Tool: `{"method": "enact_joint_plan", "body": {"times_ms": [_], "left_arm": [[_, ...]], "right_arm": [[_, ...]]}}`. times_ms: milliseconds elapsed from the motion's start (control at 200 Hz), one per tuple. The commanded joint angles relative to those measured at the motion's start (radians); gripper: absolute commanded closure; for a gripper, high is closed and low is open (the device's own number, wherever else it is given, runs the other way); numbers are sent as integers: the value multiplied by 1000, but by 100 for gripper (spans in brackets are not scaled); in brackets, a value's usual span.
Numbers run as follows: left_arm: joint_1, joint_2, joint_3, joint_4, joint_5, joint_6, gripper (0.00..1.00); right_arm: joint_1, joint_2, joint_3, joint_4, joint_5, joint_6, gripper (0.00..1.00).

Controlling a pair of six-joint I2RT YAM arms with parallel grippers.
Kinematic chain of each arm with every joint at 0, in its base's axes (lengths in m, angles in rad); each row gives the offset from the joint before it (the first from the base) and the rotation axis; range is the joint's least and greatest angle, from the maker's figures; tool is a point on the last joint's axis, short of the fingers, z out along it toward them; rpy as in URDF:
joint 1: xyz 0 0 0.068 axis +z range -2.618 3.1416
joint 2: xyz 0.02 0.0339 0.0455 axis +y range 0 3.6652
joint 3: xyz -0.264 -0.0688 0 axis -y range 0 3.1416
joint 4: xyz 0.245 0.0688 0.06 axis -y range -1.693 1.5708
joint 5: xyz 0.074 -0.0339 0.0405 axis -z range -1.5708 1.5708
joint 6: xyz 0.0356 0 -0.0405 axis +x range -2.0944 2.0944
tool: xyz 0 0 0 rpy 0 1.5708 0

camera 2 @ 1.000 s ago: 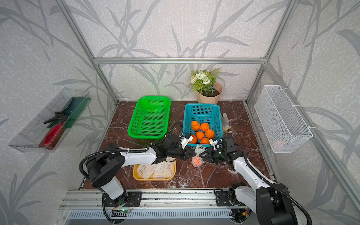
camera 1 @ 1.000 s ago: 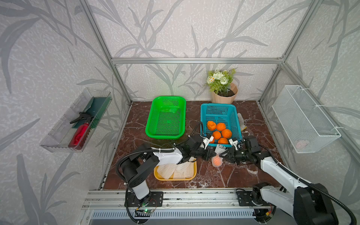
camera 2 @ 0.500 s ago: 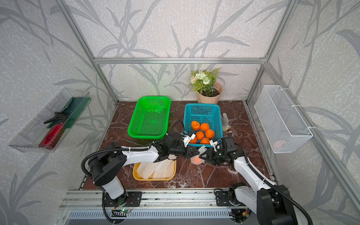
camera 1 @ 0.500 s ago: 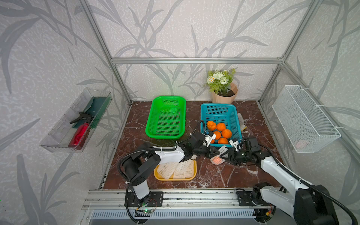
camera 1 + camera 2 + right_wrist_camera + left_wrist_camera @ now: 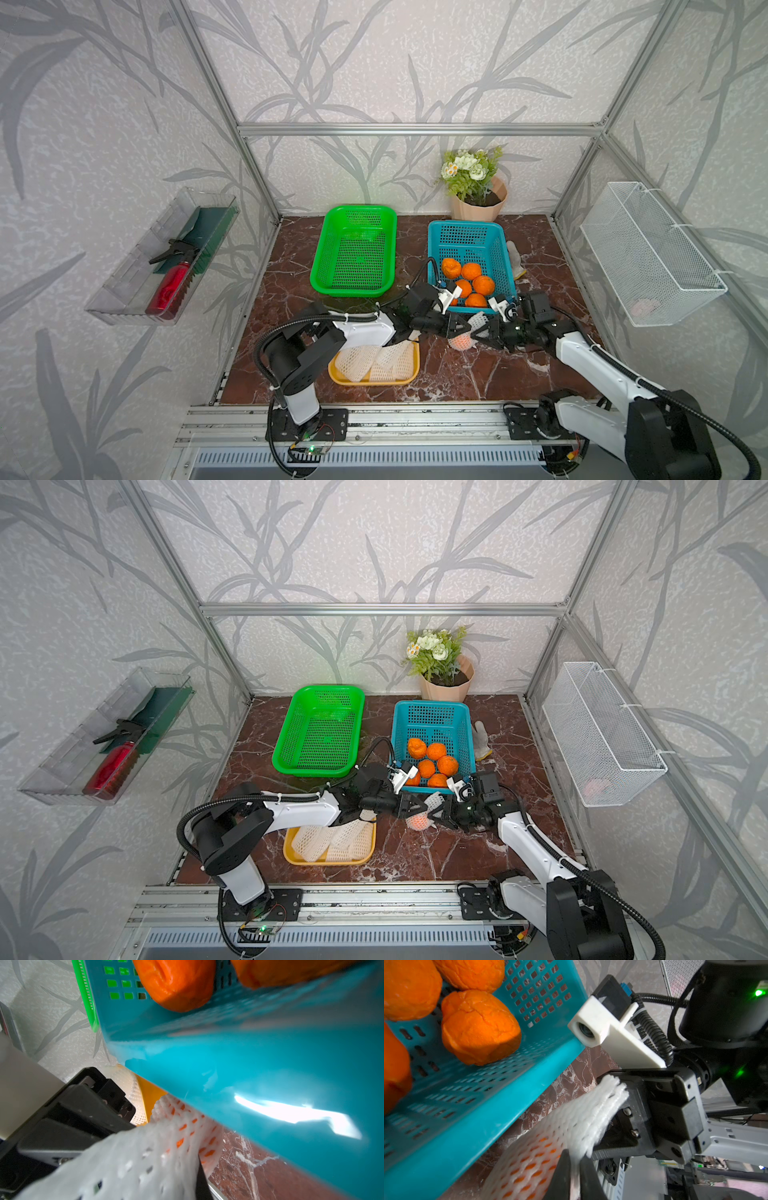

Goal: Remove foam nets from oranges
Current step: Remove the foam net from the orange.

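One orange (image 5: 460, 342) still in its foam net (image 5: 477, 319) sits on the marble in front of the blue basket (image 5: 500, 249), in both top views. My left gripper (image 5: 576, 1159) is shut on a fold of that net (image 5: 571, 1122), beside the orange (image 5: 529, 1167) showing through the mesh. From the opposite side my right gripper (image 5: 484, 331) is shut on the net's loose end; in the right wrist view the net (image 5: 145, 1157) covers its fingers. Several bare oranges (image 5: 471, 271) lie in the blue basket. Several empty nets (image 5: 374, 359) lie in the yellow tray (image 5: 411, 376).
An empty green basket (image 5: 353, 249) stands left of the blue one. A flower pot (image 5: 478, 203) is at the back and a glove (image 5: 515, 259) lies right of the blue basket. A white wire basket (image 5: 648, 253) hangs on the right wall, a clear bin (image 5: 162, 257) on the left.
My left gripper stayed at the netted orange. My right gripper opened briefly and shut again on the net's end.
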Motion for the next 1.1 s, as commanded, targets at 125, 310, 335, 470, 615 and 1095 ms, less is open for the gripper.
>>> {"method": "enact_joint_plan", "body": {"times_ms": [125, 310, 335, 470, 615, 1095], "left_arm": [[3, -47, -29, 27, 9, 12, 54], [9, -86, -53, -27, -7, 59, 48], [8, -91, -55, -39, -11, 69, 48], [10, -110, -67, -91, -33, 117, 47], [15, -134, -94, -92, -48, 148, 47], [16, -159, -140, -8, -70, 269, 46]], "right_arm": [[-13, 15, 24, 52, -86, 42, 100], [-16, 19, 20, 74, -156, 51, 100], [-17, 21, 18, 75, -162, 52, 100], [-17, 29, 6, 104, -195, 75, 100], [-19, 31, 2, 114, -204, 86, 100], [-17, 50, -5, 126, -245, 93, 100]]}}
